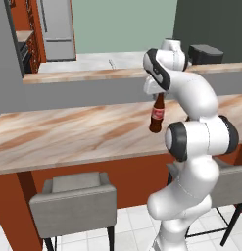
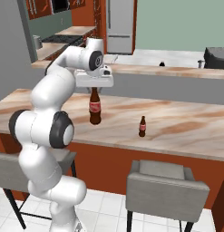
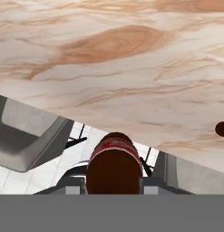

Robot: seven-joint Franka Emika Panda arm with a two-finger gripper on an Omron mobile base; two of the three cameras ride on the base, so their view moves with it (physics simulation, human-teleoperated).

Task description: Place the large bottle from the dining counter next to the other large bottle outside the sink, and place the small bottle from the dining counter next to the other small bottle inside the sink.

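Note:
The large bottle (image 1: 157, 115) (image 2: 94, 108) is dark brown with a red label and stands upright over the near part of the dining counter (image 1: 68, 135) (image 2: 186, 124). My gripper (image 1: 159, 95) (image 2: 94, 88) comes down from above and is shut on its narrow neck. In the hand view I look straight down the large bottle (image 3: 114, 165), which sits between my gripper's (image 3: 114, 186) fingers, with the counter's front edge just below it. The small bottle (image 2: 142, 126) (image 3: 221, 128) stands on the counter a short way to the right, apart from the gripper.
Grey cushioned stools (image 1: 73, 198) (image 2: 165, 183) stand on the tiled floor under the counter's front edge. Behind it runs a second, higher worktop (image 1: 93, 73) (image 2: 177, 70) with a dark appliance (image 1: 205, 53) (image 2: 216, 56). A steel fridge (image 1: 56, 27) stands at the back.

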